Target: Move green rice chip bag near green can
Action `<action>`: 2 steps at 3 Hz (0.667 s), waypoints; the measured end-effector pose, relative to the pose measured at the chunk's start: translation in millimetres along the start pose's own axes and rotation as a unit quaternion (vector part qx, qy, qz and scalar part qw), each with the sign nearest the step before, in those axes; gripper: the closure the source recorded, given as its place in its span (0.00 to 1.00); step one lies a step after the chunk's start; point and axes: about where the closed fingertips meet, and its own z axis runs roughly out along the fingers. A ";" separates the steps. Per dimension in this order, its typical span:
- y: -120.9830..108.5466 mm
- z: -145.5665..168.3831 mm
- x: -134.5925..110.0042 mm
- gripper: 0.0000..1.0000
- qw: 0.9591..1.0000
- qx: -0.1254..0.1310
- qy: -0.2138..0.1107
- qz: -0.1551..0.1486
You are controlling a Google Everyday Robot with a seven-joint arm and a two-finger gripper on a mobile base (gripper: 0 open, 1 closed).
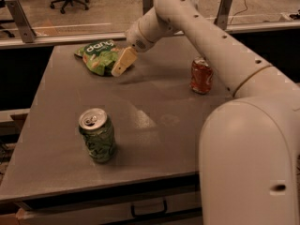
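The tool (121, 63) is at the right edge of the green rice chip bag (96, 59), well apart from the green can (97, 136); I cannot tell if it grips.

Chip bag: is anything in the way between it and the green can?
Nothing visible. Only bare table lies between the chip bag and the green can nearer the front. The red can stands off to the right. The gripper is at the bag's right edge, nothing between them.

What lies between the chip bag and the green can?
Only bare table separates chip bag from green can, per the camera view; gripper sits at the bag.
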 end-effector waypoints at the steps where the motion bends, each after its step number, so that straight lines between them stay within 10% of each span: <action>1: -5.4 26.1 2.9 0.18 0.999 -0.004 -0.008 0.046; 2: -5.3 34.4 4.4 0.41 0.996 -0.009 -0.013 0.083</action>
